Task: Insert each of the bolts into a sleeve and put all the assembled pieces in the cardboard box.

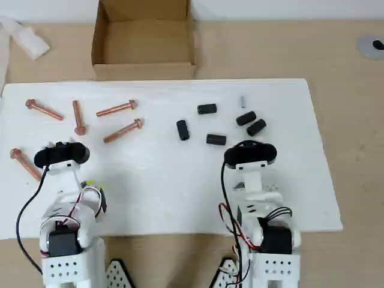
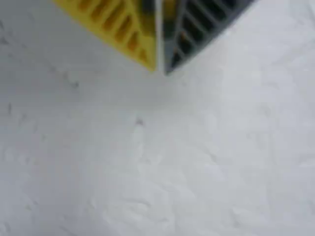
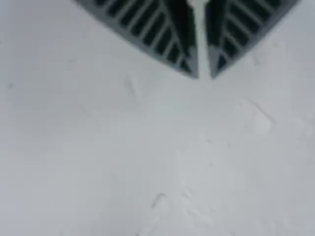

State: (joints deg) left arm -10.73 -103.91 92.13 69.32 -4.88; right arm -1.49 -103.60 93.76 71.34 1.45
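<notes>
Several copper bolts lie on the left of the white sheet, among them one (image 1: pixel 117 108) and one (image 1: pixel 123 131) near the middle and one (image 1: pixel 25 163) by the left arm (image 1: pixel 60 155). Several black sleeves are scattered ahead of the right arm (image 1: pixel 251 154), such as one (image 1: pixel 216 140) just beyond it and one (image 1: pixel 182 129) further left. The cardboard box (image 1: pixel 144 66) stands open at the far edge. My left gripper (image 2: pixel 160 69) is shut over bare sheet, holding nothing. My right gripper (image 3: pixel 204 73) is likewise shut and empty.
The white sheet (image 1: pixel 162 186) covers most of the wooden table. A small grey pin (image 1: pixel 243 102) lies beyond the sleeves. A white object (image 1: pixel 30 39) sits at the far left corner, and a grey disc (image 1: pixel 372 46) at the far right.
</notes>
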